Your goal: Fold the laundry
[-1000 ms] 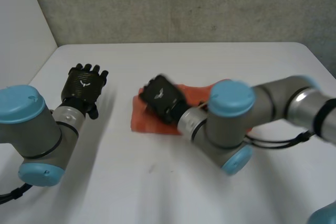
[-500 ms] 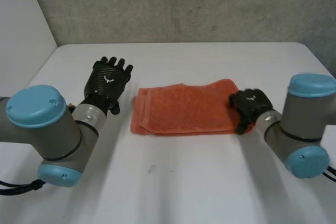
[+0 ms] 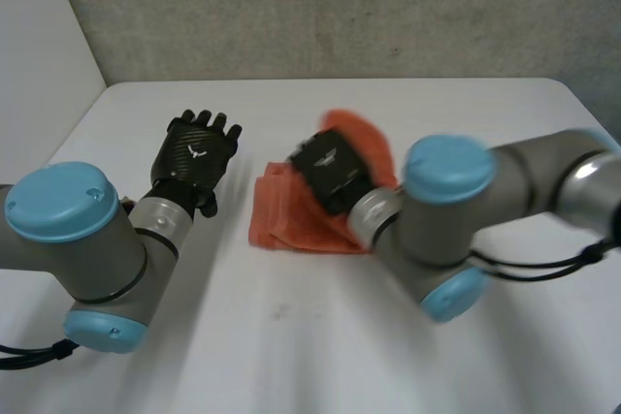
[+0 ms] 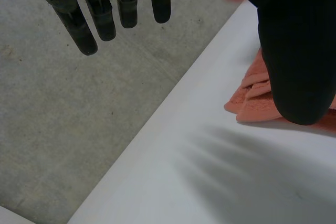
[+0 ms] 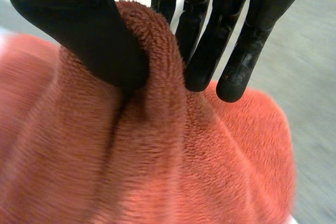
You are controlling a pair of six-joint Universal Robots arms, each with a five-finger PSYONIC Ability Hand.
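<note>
Only marking I can find is a small white logo (image 3: pixel 197 151) on the back of the left hand (image 3: pixel 199 147), kind of a winged squiggle, too small to make out any letters. The right hand (image 3: pixel 330 170) has a fainter pale mark on its back and I can't read that one either.

The right hand has the orange towel (image 3: pixel 281 218) pinched. In its wrist view, a ridge of the terry cloth is squeezed between the thumb (image 5: pixel 89 35) and the fingers (image 5: pixel 210 40), which are pretty much straight and pressed against the raised fold. From the head view, that hand sits over the middle of the towel with a hump of lifted cloth bulging past its fingertips. The rest of the towel lies flat on the white desk (image 3: pixel 291 336), under and beside the palm. The right arm (image 3: pixel 441 201) reaches in low across the desk, elbow bent.

The left hand is holding nothing. Its fingers are straight and a bit spread, back of the hand up, hovering just beside the towel's folded end without touching it. In its wrist view, the layered corner of the towel sits right by its thumb. The left arm (image 3: pixel 87 239) is bent and angled in toward the towel.
</note>
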